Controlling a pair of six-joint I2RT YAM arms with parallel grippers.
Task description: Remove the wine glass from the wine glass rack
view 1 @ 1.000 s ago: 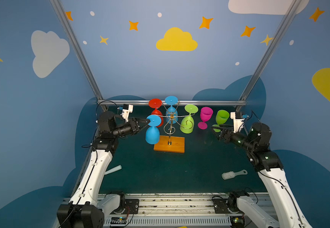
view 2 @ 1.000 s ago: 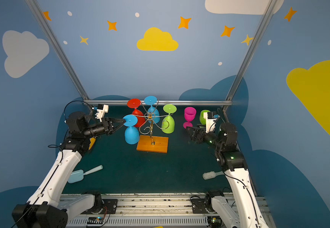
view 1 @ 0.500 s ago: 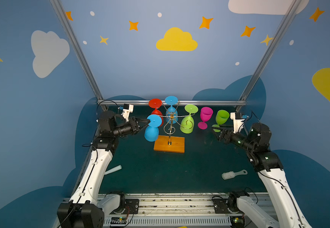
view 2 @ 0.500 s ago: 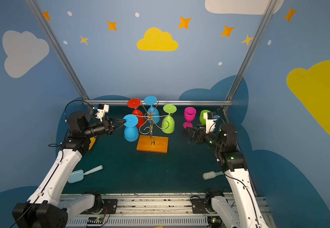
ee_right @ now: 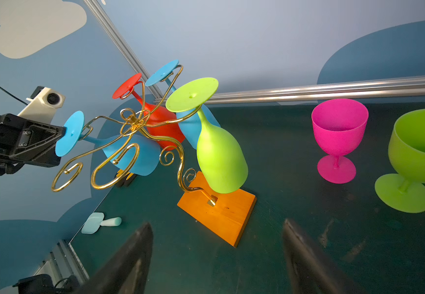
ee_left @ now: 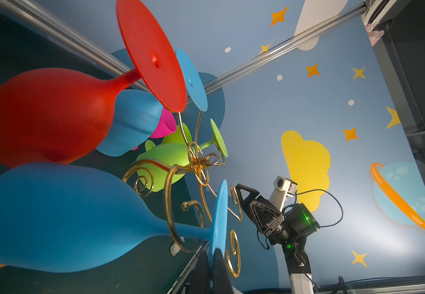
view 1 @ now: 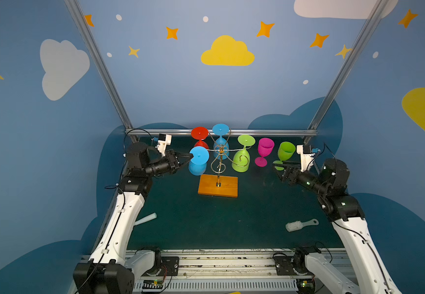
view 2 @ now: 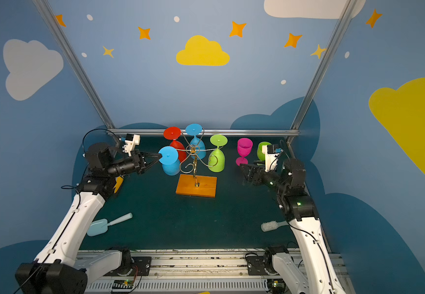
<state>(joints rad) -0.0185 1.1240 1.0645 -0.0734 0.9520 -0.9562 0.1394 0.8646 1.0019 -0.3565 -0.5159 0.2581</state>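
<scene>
Our left gripper (ee_left: 211, 272) pinches the foot rim of the blue wine glass (ee_left: 53, 216). Only the left wrist view shows that grip edge-on. The glass hangs bowl-down, its stem in a curl on the left side of the wine glass rack (view 1: 218, 166). Our right gripper (view 1: 277, 170) stands spread, well apart from the rack. A pale scoop (view 2: 98, 226) shows whole in a top view.
</scene>
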